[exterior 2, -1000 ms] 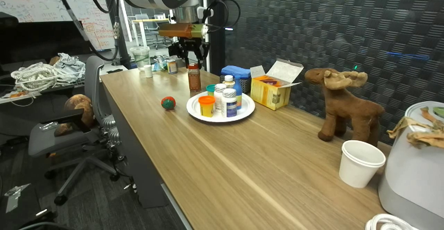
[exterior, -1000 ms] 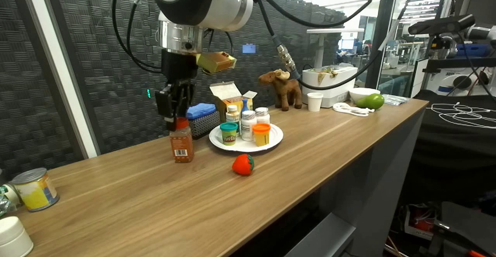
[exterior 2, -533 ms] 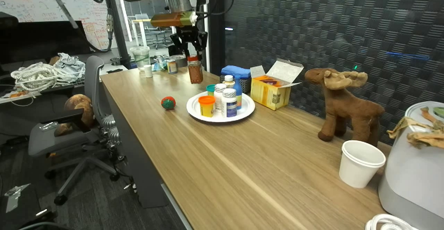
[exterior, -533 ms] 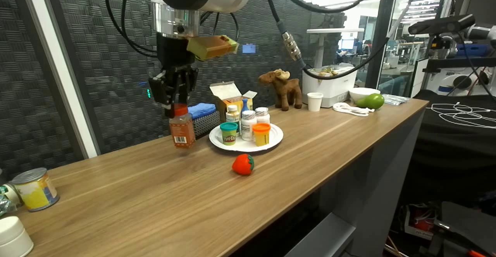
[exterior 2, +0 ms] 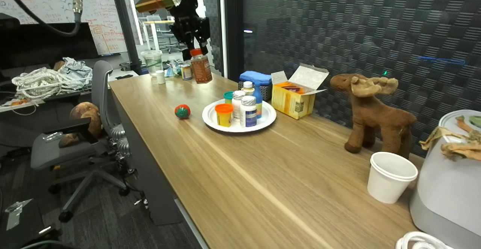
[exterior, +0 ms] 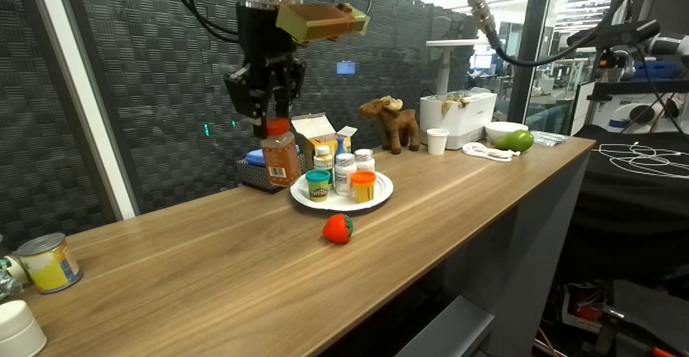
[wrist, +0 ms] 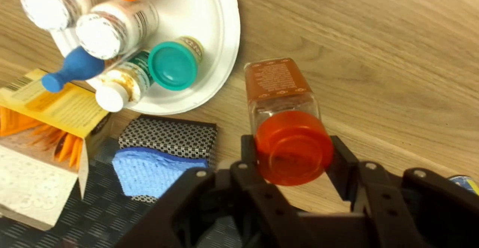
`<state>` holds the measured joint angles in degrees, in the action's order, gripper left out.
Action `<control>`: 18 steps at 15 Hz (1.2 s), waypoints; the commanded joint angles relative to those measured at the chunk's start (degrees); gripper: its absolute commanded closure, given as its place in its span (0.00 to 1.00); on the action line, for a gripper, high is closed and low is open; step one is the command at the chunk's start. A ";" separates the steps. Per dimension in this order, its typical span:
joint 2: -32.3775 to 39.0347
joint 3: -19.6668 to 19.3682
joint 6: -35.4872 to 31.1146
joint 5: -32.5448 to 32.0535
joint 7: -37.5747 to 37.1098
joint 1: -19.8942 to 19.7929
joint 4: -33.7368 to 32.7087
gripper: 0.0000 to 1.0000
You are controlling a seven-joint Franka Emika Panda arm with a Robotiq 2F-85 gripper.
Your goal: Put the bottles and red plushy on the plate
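Observation:
My gripper point(exterior: 272, 121) is shut on the red cap of the red-brown bottle point(exterior: 281, 162), with a pad on each side of the cap in the wrist view point(wrist: 293, 149). The bottle hangs slightly tilted above the table, beside the plate in the wrist view point(wrist: 278, 77). The round white plate point(exterior: 383, 189) bears several items: a teal-capped jar point(exterior: 318, 189), an orange-capped jar point(exterior: 363, 189), white bottles point(exterior 2: 248, 113), a white-capped bottle point(wrist: 125, 85) and a blue bottle point(exterior 2: 258, 98). The red plushy point(exterior: 337, 229) lies on the table beside the plate in the exterior views point(exterior 2: 182, 112).
An open yellow carton point(exterior 2: 293, 100) and a patterned box with a blue cloth point(wrist: 157, 171) stand behind the plate by the wall. A brown plush moose point(exterior 2: 375, 110) and a paper cup point(exterior 2: 391, 177) stand farther along. A can point(exterior: 49, 264) and white jar point(exterior: 20, 329) are at the table's end.
My gripper has lifted the red-brown bottle off the table and raised it. It has shifted right in an exterior view and left in an exterior view, and the bottle now tilts slightly. The plate stays put.

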<state>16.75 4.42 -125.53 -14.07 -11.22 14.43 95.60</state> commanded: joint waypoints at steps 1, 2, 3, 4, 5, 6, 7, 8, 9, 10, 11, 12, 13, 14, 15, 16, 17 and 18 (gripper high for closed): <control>-7.21 -0.21 -0.57 -1.82 -5.00 -0.34 7.98 0.76; -8.17 -0.16 -0.67 -1.53 -5.58 -0.77 9.52 0.76; -9.00 -0.12 -0.67 -1.28 -6.16 -1.16 10.77 0.76; -9.64 -0.13 -1.13 -1.00 -6.40 -1.67 12.02 0.76; -10.16 -0.06 -1.40 -0.51 -6.26 -2.19 13.02 0.76; -10.50 -0.08 -1.66 -0.20 -6.27 -2.71 13.91 0.76; -10.87 -0.19 -2.02 -0.32 -6.35 -3.22 14.77 0.76; -11.12 -0.29 -2.46 -0.10 -6.26 -3.82 15.56 0.76; -11.31 -0.40 -2.75 0.14 -6.12 -4.41 16.24 0.76; -11.43 -0.52 -3.37 0.54 -5.89 -5.05 16.90 0.76; -11.45 -0.63 -4.22 1.09 -5.49 -5.73 17.38 0.76; -11.40 -0.83 -5.42 1.02 -5.56 -6.28 17.93 0.76; -11.27 -1.07 -6.77 0.97 -5.75 -6.81 18.27 0.76; -11.14 -1.21 -8.36 1.47 -5.55 -7.32 18.73 0.76; -10.90 -1.23 -9.73 2.37 -5.08 -7.76 18.86 0.76; -10.66 -1.29 -11.01 3.06 -4.81 -8.11 19.17 0.76; -10.32 -1.14 -12.17 4.79 -4.06 -8.43 19.29 0.76; -10.13 -1.00 -12.95 6.32 -3.39 -8.66 19.40 0.76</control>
<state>7.72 3.09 -134.94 -11.71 -16.56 6.48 113.56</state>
